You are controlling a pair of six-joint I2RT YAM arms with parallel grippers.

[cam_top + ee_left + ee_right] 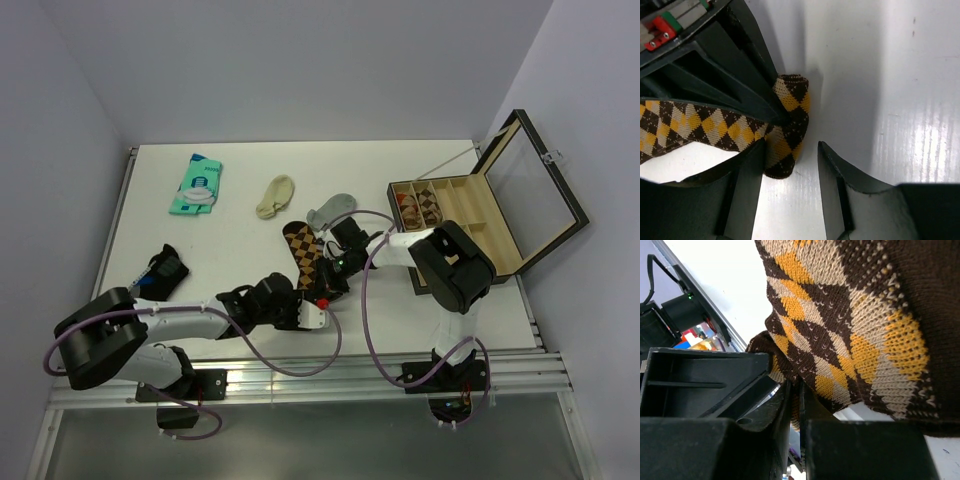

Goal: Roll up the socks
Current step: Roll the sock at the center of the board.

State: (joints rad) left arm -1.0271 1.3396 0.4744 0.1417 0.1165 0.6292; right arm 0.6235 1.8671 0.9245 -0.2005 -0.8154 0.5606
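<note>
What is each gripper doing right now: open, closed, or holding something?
Left gripper: open, with the folded end of the argyle sock between its fingers.
Right gripper: shut on the argyle sock.

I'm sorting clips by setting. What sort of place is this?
Probably a robotics lab cell: left arm and right arm bolted at a white table, plain walls around it, staged props like the argyle sock and open box.

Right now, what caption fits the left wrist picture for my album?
Right end effector pinches the argyle sock by its curled end, open left end effector straddling it.
</note>
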